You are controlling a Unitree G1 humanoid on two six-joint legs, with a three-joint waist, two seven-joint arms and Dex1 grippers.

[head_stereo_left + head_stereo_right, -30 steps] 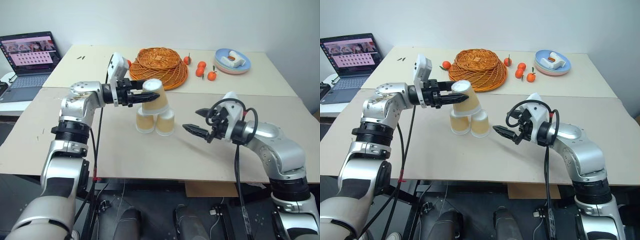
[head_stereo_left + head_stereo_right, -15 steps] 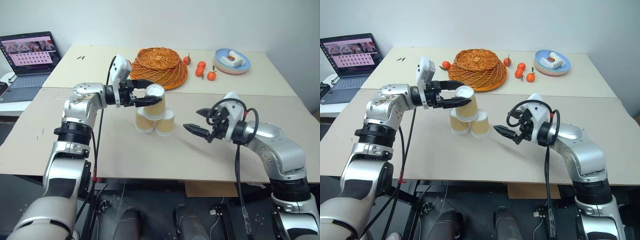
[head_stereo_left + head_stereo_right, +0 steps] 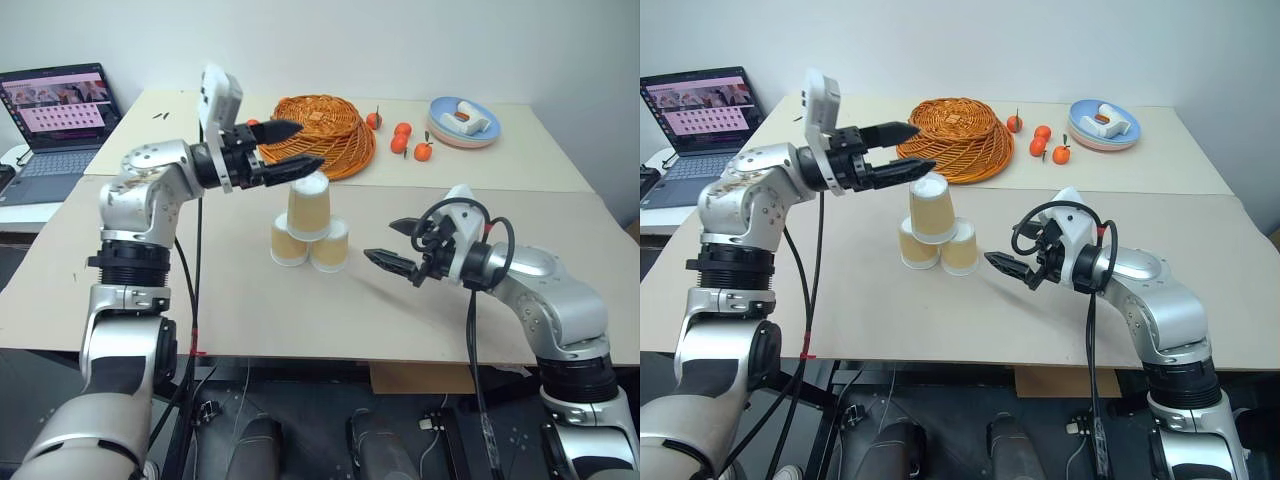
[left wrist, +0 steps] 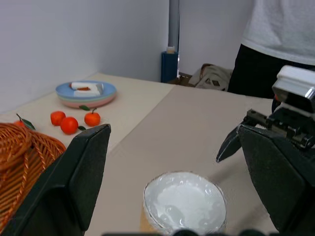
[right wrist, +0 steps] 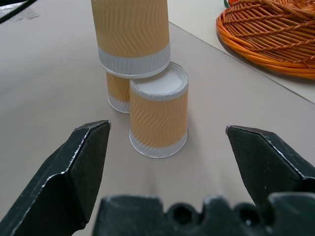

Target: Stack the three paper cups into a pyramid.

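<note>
Three tan paper cups stand upside down as a pyramid in the middle of the table. The top cup rests on the lower left cup and the lower right cup. My left gripper hovers open just above and to the left of the top cup, apart from it; the left wrist view shows that cup's white base below the spread fingers. My right gripper stands open to the right of the pyramid, facing the lower right cup with a gap between them.
An upturned wicker basket lies behind the cups, with several oranges and a blue plate at the back right. A laptop sits at the far left. A person stands beyond the table.
My left gripper has opened, let go of the top cup and risen above it. The cup now stands upside down on the two lower cups. The right arm has kept still.
</note>
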